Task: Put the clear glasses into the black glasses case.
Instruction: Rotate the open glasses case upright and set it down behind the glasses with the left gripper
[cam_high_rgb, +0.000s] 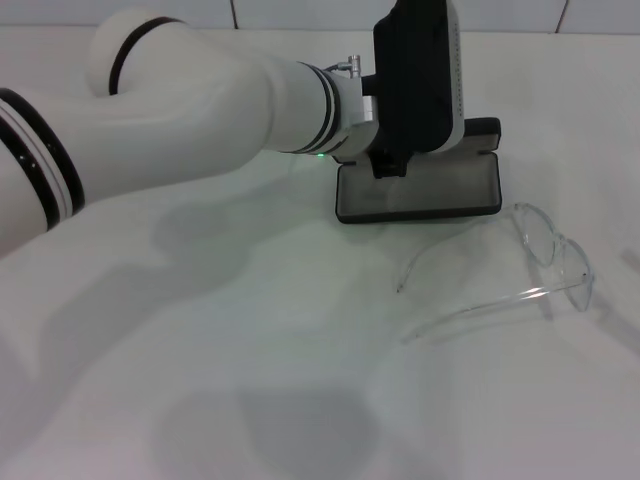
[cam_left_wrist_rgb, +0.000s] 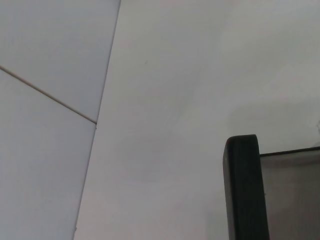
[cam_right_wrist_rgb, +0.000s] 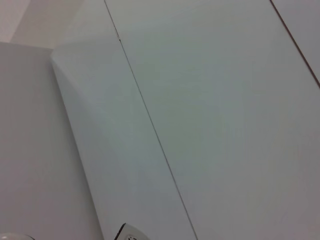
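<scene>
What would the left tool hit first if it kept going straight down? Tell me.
Probably the black glasses case: the left tool points down at its open grey-lined tray, near the hinge. Depth is unclear.

The clear glasses (cam_high_rgb: 520, 265) lie before the black glasses case (cam_high_rgb: 420, 190), rightward.

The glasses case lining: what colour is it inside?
Dark grey inside the black glasses case, clearest in the head view.
</scene>
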